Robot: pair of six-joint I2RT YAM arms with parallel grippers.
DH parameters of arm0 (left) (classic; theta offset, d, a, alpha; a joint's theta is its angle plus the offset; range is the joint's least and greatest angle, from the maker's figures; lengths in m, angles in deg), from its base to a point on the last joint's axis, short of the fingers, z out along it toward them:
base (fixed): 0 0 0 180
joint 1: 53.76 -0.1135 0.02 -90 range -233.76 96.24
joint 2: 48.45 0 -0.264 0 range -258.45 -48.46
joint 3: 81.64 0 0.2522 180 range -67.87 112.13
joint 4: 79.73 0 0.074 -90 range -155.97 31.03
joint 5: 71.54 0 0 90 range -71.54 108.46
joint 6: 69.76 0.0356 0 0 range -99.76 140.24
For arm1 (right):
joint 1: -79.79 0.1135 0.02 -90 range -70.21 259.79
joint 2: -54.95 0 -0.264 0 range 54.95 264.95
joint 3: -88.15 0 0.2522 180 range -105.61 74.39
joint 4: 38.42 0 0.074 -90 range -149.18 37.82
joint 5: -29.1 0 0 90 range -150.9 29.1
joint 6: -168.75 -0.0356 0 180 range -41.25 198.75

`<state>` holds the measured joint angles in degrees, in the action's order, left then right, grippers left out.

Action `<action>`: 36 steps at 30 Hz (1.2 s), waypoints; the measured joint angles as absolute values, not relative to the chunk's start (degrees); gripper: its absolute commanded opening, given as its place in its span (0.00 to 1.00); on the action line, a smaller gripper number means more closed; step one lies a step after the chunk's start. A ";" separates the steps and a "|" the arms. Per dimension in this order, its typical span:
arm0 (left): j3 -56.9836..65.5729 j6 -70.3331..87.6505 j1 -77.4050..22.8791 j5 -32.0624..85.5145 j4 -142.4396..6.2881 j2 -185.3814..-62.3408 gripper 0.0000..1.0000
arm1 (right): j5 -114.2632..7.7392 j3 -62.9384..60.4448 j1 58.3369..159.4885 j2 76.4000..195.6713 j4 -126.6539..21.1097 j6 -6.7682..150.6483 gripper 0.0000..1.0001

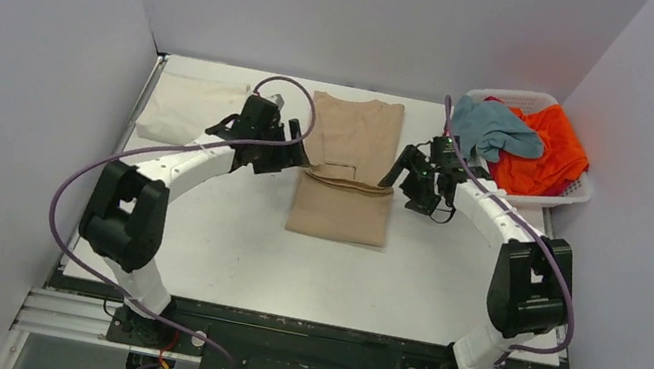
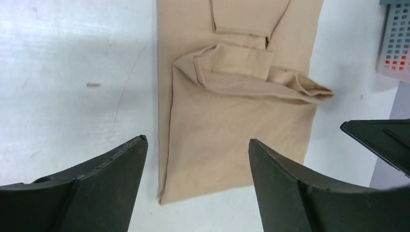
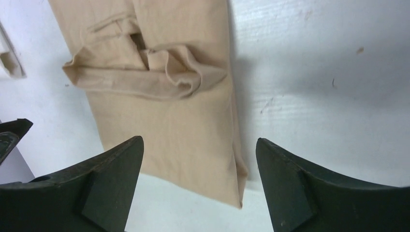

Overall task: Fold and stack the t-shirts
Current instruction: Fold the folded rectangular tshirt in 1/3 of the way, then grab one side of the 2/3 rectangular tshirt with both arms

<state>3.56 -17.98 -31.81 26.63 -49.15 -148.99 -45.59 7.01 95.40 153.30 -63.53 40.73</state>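
Tan t-shirt (image 1: 347, 173): worktop centre, a narrow strip, with a loose bunched ridge across its middle.
Left hand (image 1: 294, 154), right hand (image 1: 401, 175): fingers apart, empty, flanking the ridge.
Risk: the ridge may slump or skew if pinched unevenly, leaving a crooked fold.
Cream t-shirt (image 1: 189, 109): folded, far-left corner.

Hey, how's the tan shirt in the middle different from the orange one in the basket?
The tan shirt lies spread on the table, folded into a long strip; the orange shirt is crumpled in the basket. The tan shirt lies alone; the orange shirt has a grey-blue shirt partly over it. Both are plain.
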 measured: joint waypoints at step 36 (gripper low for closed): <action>-21.55 -24.58 -27.11 27.87 -50.14 -135.57 0.85 | -55.84 11.10 101.78 141.61 -71.18 43.99 0.72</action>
<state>-21.55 -24.58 -27.11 27.87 -50.14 -135.57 -55.84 11.10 101.78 141.61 -71.18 43.99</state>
